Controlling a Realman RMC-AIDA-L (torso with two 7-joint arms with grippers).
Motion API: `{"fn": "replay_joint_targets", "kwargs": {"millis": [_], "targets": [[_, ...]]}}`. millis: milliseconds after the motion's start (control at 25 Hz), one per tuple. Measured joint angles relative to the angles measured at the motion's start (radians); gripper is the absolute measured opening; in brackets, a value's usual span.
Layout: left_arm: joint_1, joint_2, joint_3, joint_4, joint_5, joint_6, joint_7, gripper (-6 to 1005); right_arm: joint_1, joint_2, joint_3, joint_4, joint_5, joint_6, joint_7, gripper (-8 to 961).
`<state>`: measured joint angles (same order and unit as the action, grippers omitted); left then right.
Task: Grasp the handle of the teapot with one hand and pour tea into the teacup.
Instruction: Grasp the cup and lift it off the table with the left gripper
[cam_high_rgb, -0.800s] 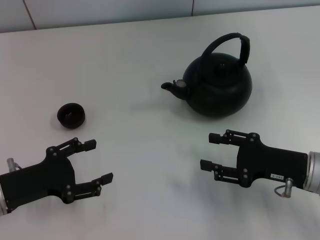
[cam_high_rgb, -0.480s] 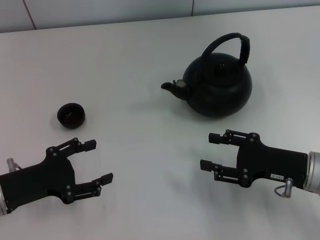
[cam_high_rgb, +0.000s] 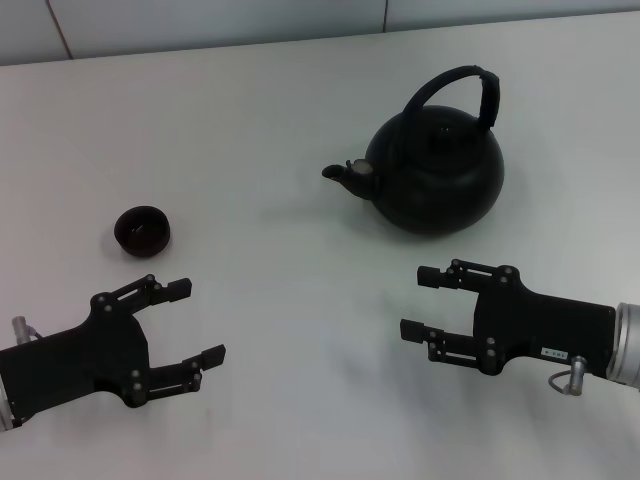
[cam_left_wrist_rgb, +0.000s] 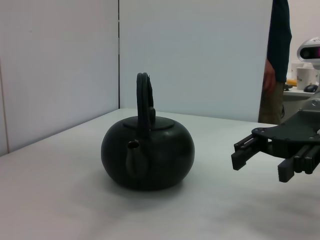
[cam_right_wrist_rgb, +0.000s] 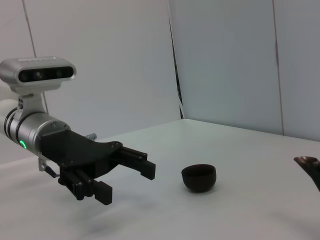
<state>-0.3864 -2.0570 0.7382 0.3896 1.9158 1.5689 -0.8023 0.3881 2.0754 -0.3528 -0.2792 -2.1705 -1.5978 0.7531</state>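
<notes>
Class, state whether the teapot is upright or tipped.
Upright: the teapot sits flat on the table, handle arching above, neither gripper touching.

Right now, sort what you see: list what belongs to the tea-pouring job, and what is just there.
For the job:
teapot
handle
teacup
left gripper, open, near the cup
right gripper, open, near the pot

Just there:
white table
person standing beyond it

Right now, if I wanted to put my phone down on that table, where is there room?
The widest bare patch lies between the teacup and the teapot, running down between the left gripper and right gripper, both open. The far table beyond the cup is free too. It is tightest between the teapot and right gripper.
</notes>
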Motion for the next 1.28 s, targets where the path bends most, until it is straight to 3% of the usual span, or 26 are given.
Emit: {"fn": "replay_joint_targets", "kwargs": {"millis": [240,440,720,1280], "targets": [[0.017,-0.004,-0.033,0.000,-0.004,-0.002,0.000,864,0.000,0.000,0.000,0.000,0.000,-0.001,0.000,687],[0.054,-0.011,-0.219,0.000,-0.015,-0.015,0.011,864,0.003,0.000,0.000,0.000,0.000,-0.004,0.000,687],[0.079,-0.011,-0.389,-0.010,-0.019,-0.054,0.041,864,0.006,0.000,0.000,0.000,0.000,-0.008,-0.001,687],[0.069,-0.012,-0.393,-0.016,-0.012,-0.080,0.040,863,0.011,0.000,0.000,-0.005,0.000,-0.008,-0.002,686]]}}
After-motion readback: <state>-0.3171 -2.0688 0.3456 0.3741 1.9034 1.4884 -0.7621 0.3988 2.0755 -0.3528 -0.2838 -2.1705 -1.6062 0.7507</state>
